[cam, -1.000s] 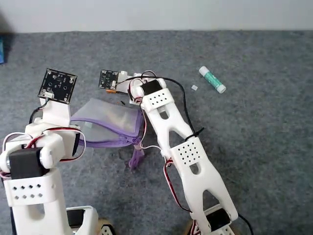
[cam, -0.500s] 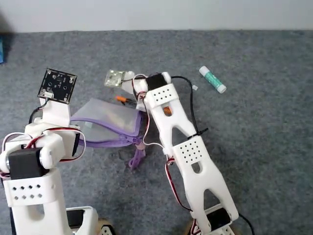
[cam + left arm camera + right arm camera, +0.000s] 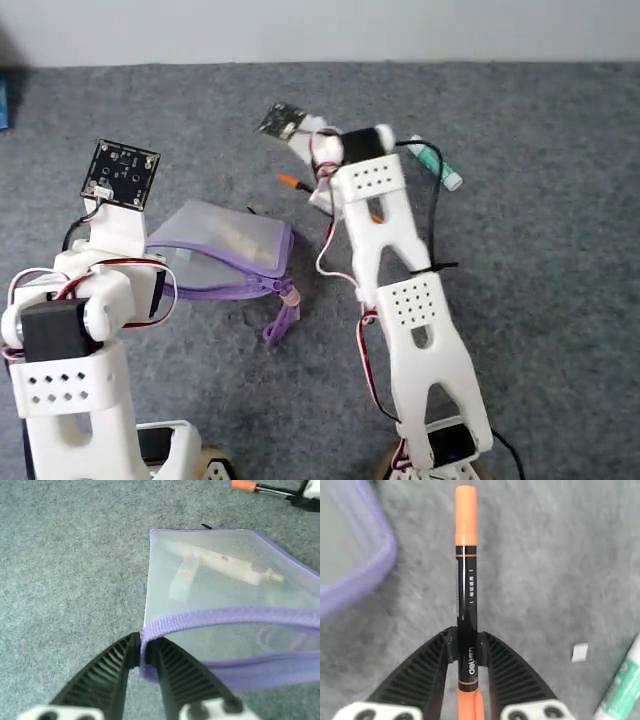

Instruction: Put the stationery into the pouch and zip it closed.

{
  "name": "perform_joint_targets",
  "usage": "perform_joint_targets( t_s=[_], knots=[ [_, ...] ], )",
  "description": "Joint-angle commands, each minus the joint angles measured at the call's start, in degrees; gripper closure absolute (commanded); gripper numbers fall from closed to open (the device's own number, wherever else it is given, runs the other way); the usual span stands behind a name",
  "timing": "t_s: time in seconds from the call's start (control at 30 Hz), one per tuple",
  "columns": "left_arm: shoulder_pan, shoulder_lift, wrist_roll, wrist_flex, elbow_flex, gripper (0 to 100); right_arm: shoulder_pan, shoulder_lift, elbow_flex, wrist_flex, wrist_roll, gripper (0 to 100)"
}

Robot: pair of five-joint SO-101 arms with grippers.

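Observation:
A translucent purple-edged pouch lies on the grey carpet, with white stationery visible inside it. My left gripper is shut on the pouch's purple zip edge at its end corner. My right gripper is shut on a black pen with orange ends, held above the carpet just right of the pouch; its orange tip points toward the pouch. A green and white glue stick lies on the carpet at the far right, beside the right arm.
The pouch's purple zip pull strap trails toward the table front. A small white scrap lies on the carpet near the glue stick. A pale wall borders the carpet's far edge.
My right arm has swung away from the pouch to the right, carrying the pen with it. The left arm and the pouch have stayed put.

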Motion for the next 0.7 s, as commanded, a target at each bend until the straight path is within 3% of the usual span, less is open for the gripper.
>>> perform_joint_targets(
  t_s=[0.0, 0.13, 0.33, 0.67],
  knots=[
    [0.4, 0.0, 0.5, -1.3, -0.4, 99, 1.5, -5.9, 6.5, 2.7, -0.8, 99.0],
    [0.4, 0.0, 0.5, -1.3, -0.4, 99, 1.3, -8.0, 15.8, 2.6, -4.7, 97.3],
    [0.4, -0.3, 0.5, -1.3, -0.1, 99, 0.6, -8.6, 18.1, 2.5, -11.3, 76.1],
    [0.4, -0.3, 0.5, -1.3, -0.1, 99, -2.0, -7.1, 18.0, -0.6, -11.1, 94.5]
  ],
)
